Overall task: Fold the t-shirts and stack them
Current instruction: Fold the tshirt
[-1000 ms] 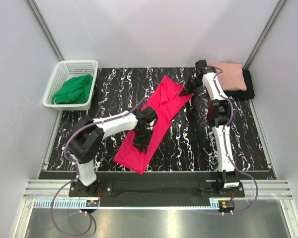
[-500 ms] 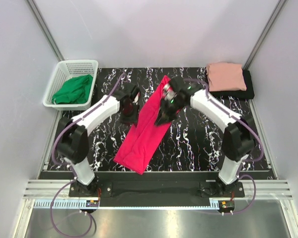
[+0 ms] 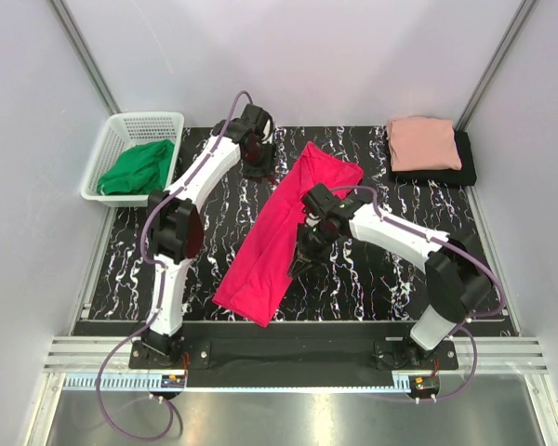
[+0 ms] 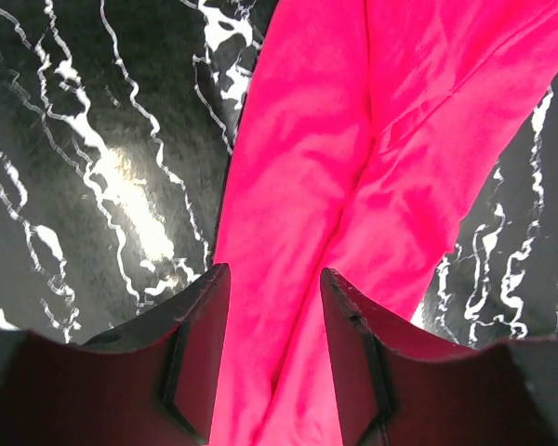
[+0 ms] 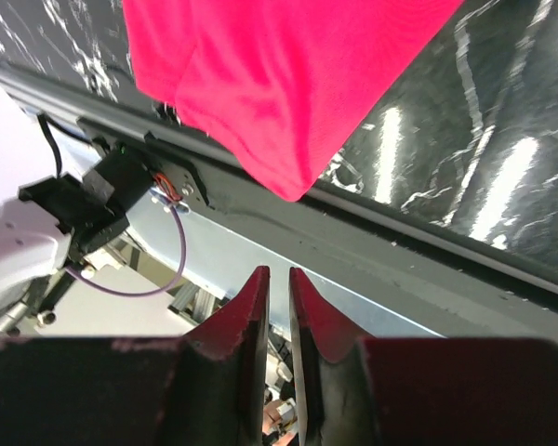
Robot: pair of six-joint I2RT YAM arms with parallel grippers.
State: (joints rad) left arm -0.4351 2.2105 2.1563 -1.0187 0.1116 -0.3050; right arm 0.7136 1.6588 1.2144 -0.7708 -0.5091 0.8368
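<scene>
Black marbled table [image 3: 372,279] is carrying the crimson-pink t-shirt [image 3: 279,242] as a diagonal strip at centre, with the salmon-pink t-shirt [image 3: 424,141] folded atop the black t-shirt [image 3: 465,169] far right. The left gripper [image 3: 259,174] is hovering parted and empty near the strip's far end; the right gripper [image 3: 300,264], barely parted and empty, is hanging beside its right edge.

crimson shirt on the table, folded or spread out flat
Partly folded: the crimson shirt lies as a long narrow strip, its sides lapped inward, not yet folded short.
</scene>
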